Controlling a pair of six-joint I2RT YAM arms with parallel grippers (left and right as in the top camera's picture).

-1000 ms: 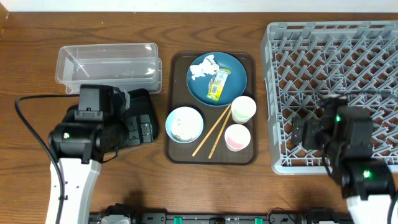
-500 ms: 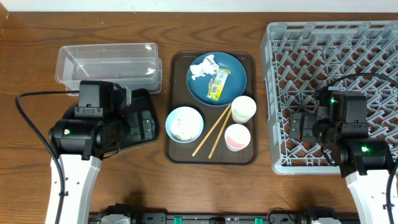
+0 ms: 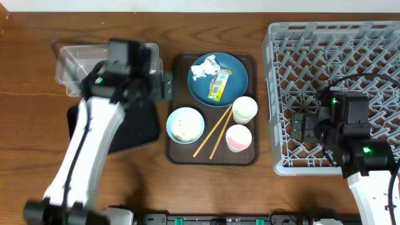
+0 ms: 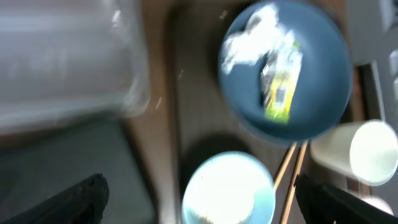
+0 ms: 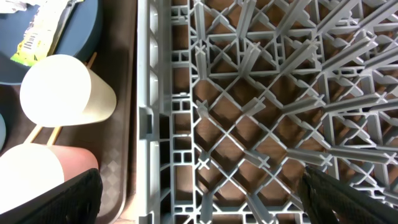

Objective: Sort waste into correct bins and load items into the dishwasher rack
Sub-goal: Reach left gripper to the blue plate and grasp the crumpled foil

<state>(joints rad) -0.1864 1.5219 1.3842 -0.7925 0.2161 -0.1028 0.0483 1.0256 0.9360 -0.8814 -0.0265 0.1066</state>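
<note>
Because everything lies on or around the brown serving tray (image 3: 178,153), I place things by it. The dishwasher rack (image 3: 337,94) stands just off the tray's right side. My right gripper (image 5: 199,177) hangs over the rack's wall nearest the tray, fingers spread apart and holding nothing. The clear tub (image 3: 75,62) sits beside the tray's far left corner, and the black tray (image 3: 137,128) lies along the tray's left side, partly under my left arm. My left gripper (image 4: 200,183) hovers over the tray's far left edge, fingers wide apart and empty; its camera view is blurred. On the tray, the dark blue plate (image 3: 236,81) fills the far end. The pale bowl (image 3: 185,124) is at the near left, the white cup (image 3: 244,109) at the right and the pink cup (image 3: 238,137) just nearer than it. The chopsticks (image 3: 212,134) lie slanted between bowl and cups. The tissue (image 3: 201,69) and the wrapper (image 3: 219,84) rest on the plate, and whitish scraps (image 3: 182,130) sit in the bowl.
</note>
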